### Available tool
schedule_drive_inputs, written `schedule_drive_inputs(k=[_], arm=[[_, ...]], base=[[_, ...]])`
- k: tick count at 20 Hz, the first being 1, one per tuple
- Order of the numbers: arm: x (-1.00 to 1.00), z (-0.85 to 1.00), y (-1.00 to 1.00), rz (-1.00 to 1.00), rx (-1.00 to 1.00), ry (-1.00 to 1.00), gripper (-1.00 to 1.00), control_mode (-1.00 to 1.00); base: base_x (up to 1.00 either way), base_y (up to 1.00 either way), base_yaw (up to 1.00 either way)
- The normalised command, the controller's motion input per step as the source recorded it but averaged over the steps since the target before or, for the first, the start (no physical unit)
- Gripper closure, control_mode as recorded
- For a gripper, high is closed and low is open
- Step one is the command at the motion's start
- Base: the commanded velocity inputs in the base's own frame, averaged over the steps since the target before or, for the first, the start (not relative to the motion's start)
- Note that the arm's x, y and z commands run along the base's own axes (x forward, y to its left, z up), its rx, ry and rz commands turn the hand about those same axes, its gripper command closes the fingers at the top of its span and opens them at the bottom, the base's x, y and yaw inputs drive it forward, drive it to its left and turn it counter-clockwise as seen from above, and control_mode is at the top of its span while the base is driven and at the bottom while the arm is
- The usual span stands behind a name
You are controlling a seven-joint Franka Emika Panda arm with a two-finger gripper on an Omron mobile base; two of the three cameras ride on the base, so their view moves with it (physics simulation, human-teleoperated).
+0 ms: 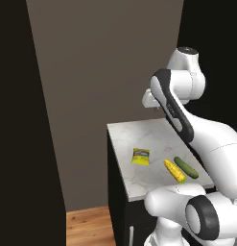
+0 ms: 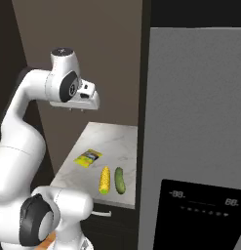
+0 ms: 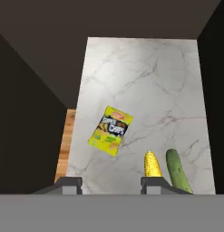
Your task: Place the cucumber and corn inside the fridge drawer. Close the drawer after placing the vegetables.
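Observation:
The dark green cucumber point(image 1: 186, 167) point(image 2: 120, 180) point(image 3: 177, 171) and the yellow corn point(image 1: 174, 171) point(image 2: 105, 179) point(image 3: 152, 165) lie side by side near the front of a white marble counter point(image 1: 134, 134) point(image 3: 140, 68). My gripper point(image 3: 109, 181) point(image 2: 77, 109) point(image 1: 151, 101) hangs high above the counter and points down at it. It is open, with nothing between its fingers. In the hand view the corn lies just above the right fingertip point(image 3: 152, 182). The fridge drawer is hidden behind the shut grey fridge door point(image 2: 195, 112).
A flat yellow-green snack packet point(image 1: 140, 156) point(image 2: 88, 157) point(image 3: 110, 130) lies on the counter left of the corn. A brown-grey wall point(image 1: 105, 57) stands behind the counter. Wooden floor point(image 1: 86, 226) shows to its left. The fridge door carries a dark display panel point(image 2: 202, 215).

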Motion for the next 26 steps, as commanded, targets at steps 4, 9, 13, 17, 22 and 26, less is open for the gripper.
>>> schedule_drive_inputs(k=[4, 9, 13, 17, 22, 26], arm=[[-0.30, -0.56, -0.20, -0.05, -0.01, 0.08, -1.00, -1.00], [-0.49, -1.00, -0.96, -0.14, 0.01, 0.29, -1.00, -1.00], [0.08, -1.00, -0.26, -0.01, -0.05, 0.31, -1.00, -1.00], [0.25, -1.00, -0.16, 0.00, -0.08, 0.26, -1.00, -1.00], [0.06, -0.84, 0.01, 0.00, 0.00, 0.14, -1.00, -1.00], [0.03, -0.76, 0.07, 0.02, 0.00, 0.00, -1.00, -1.00]], base=[[0.00, 0.00, 0.00], [0.00, 0.00, 0.00], [0.00, 0.00, 0.00], [0.00, 0.00, 0.00], [0.00, 0.00, 0.00], [0.00, 0.00, 0.00]])
